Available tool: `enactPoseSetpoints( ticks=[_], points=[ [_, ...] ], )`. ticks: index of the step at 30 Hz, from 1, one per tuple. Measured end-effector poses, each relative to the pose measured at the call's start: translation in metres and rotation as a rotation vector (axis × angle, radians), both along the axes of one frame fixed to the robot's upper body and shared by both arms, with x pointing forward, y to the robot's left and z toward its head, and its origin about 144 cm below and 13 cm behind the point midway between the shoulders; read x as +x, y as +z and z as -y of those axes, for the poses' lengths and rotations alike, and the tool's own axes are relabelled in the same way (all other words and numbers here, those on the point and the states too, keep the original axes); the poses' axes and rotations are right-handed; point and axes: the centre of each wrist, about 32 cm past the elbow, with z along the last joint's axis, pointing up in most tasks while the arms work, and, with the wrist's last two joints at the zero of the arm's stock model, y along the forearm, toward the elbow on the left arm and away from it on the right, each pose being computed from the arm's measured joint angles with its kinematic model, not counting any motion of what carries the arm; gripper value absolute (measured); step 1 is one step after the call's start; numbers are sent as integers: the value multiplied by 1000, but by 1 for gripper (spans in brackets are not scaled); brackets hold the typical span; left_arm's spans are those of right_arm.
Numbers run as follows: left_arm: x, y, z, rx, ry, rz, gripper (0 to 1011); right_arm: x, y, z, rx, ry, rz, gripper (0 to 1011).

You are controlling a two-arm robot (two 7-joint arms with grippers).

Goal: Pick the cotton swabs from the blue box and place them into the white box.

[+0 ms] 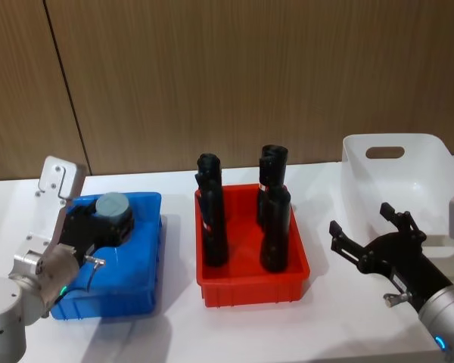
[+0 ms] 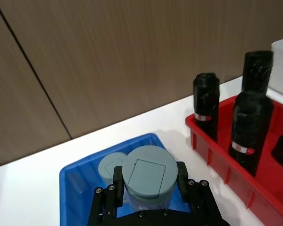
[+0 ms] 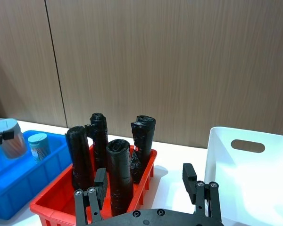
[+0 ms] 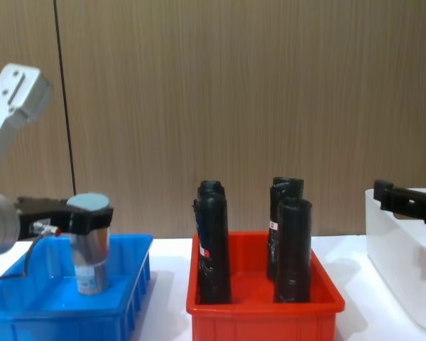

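Two swab jars [image 1: 113, 206] in the blue box [image 1: 147, 257]: the left gripper [image 2: 148, 181] clamps one, and the second jar [image 2: 111, 165] is half hidden behind it. Four black tubes [image 1: 214, 227] stand in one red bin [image 1: 250, 291]. The right gripper [image 1: 368, 225] is spread before one white box [image 1: 424, 162], which is cut off at the edge.

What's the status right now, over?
Left pincer shut on one cotton swab jar at blue box. Right pincer open by white box. Red bin with black tubes stands between boxes.

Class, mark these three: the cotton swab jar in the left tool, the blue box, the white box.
Cotton swab jar [image 2: 148, 176]: left wrist view, lid top.
Blue box [image 1: 125, 302]: head view, front wall.
White box [image 1: 427, 165]: head view, far inner wall.
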Motion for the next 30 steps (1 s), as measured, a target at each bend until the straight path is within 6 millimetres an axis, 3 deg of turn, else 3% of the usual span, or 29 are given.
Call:
enactPoseSetpoints(
  ticks=[16, 30],
  points=[
    [0, 31, 12, -44, -195, 40, 664, 0, 0, 0, 0, 0, 0, 1002],
    [18, 59, 28, -63, -413, -5, 664, 0, 0, 0, 0, 0, 0, 1002]
  ],
)
